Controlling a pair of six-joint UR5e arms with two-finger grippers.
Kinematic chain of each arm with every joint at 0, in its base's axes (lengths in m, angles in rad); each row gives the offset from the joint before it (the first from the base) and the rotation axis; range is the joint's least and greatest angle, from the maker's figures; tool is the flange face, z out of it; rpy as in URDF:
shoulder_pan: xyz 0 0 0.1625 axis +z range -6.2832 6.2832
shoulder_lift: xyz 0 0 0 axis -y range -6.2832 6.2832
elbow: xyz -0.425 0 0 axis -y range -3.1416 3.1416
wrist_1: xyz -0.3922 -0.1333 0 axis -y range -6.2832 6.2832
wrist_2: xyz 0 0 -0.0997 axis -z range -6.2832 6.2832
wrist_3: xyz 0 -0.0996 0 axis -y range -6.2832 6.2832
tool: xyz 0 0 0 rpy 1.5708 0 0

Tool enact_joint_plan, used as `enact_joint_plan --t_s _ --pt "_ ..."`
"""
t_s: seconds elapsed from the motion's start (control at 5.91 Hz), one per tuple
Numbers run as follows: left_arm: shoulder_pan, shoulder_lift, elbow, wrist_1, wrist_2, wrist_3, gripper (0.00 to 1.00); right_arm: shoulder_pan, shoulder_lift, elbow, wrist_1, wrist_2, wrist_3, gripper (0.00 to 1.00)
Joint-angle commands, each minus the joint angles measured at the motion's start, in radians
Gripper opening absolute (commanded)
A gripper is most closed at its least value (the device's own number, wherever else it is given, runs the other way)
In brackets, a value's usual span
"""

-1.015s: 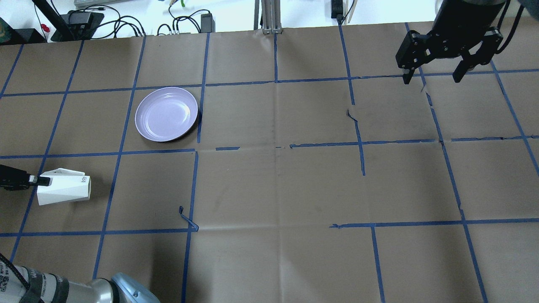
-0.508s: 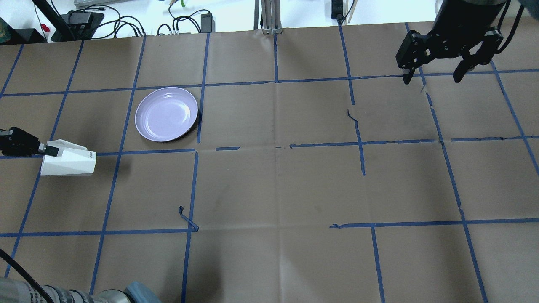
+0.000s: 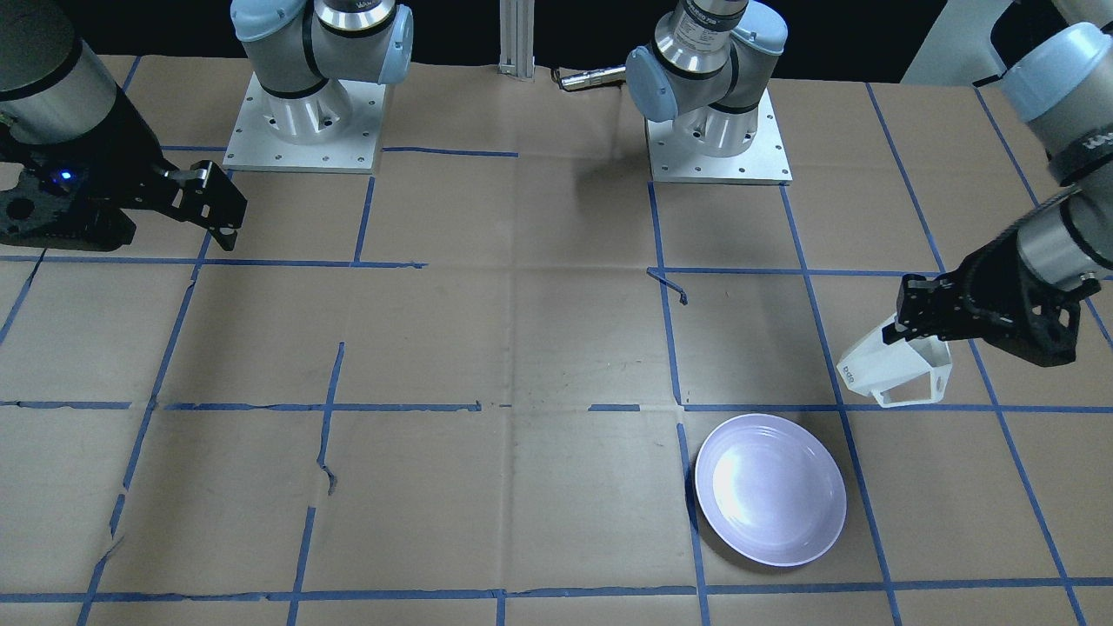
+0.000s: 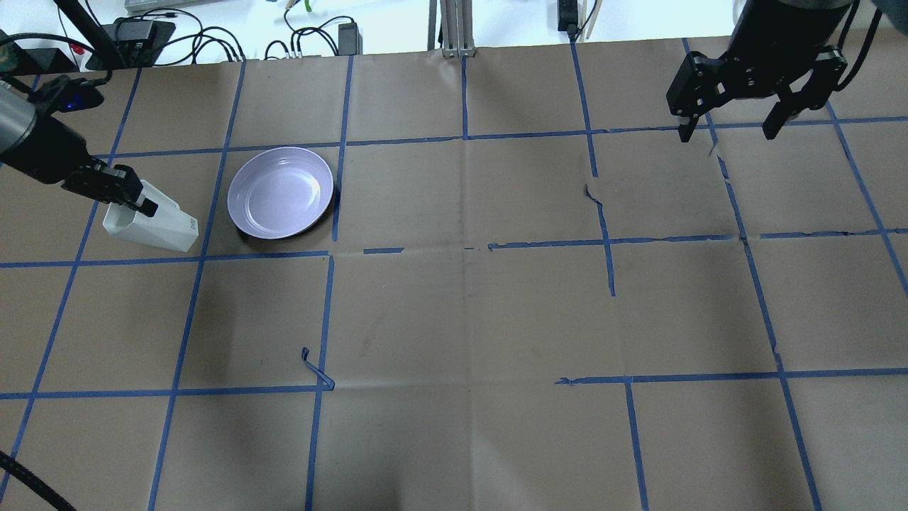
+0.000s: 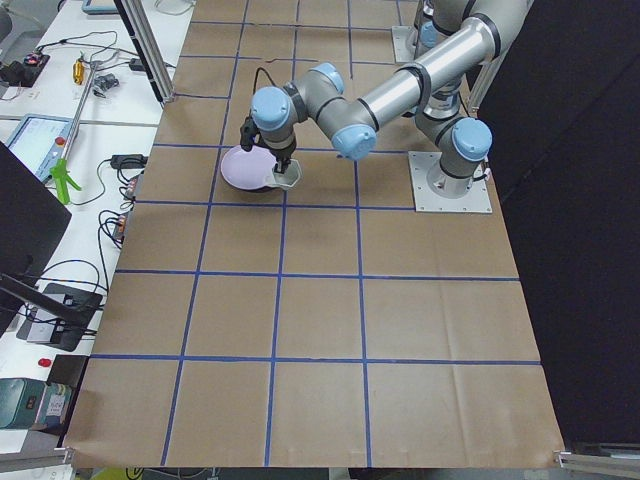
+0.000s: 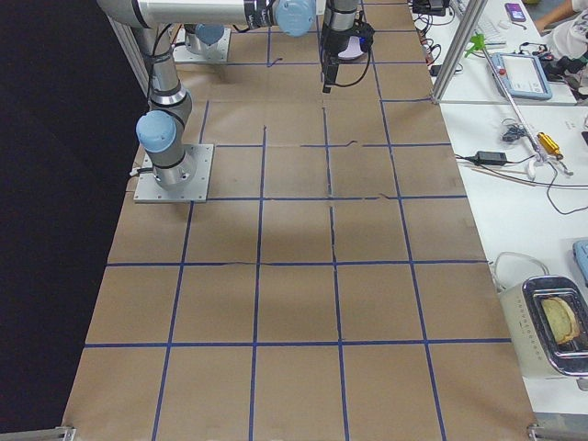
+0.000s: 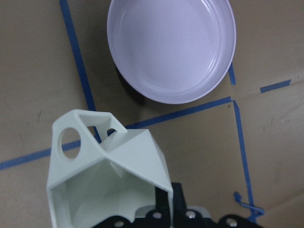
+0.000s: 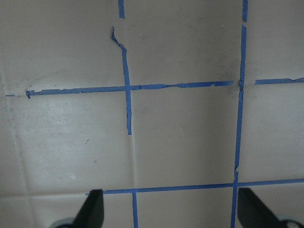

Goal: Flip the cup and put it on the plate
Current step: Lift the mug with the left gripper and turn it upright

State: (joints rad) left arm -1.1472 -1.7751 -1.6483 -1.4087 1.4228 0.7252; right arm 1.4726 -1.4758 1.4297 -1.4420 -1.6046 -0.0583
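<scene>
The white faceted cup [image 4: 159,226] is gripped at its rim by my left gripper [image 4: 131,202], which is shut on it. The cup is tilted on its side, its narrow base pointing toward the lavender plate [image 4: 280,191], with a small gap between them. In the front view the cup [image 3: 896,369] hangs from the left gripper [image 3: 909,326], handle down, above and to the right of the plate [image 3: 769,489]. The left wrist view looks into the cup's mouth [image 7: 109,175], with the plate [image 7: 171,47] beyond. My right gripper [image 4: 727,133] is open and empty at the far right.
Brown paper with a blue tape grid covers the table [image 4: 468,312]. Loose curled tape [image 4: 316,369] sticks up near the front left. Cables and boxes [image 4: 142,32] lie beyond the far edge. The arm bases [image 3: 717,130] stand at the robot's side.
My left gripper has carried the cup away from the robot and toward the plate, turning it so the base now points at the plate. The right arm has not moved.
</scene>
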Motion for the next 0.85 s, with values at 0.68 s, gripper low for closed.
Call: enact_joint_plan --t_s 0.68 --pt "-0.316 -0.191 0.136 0.209 0.277 -0.124 0.0 0.0 0.0 0.0 0.0 0.0 0.0 1.0"
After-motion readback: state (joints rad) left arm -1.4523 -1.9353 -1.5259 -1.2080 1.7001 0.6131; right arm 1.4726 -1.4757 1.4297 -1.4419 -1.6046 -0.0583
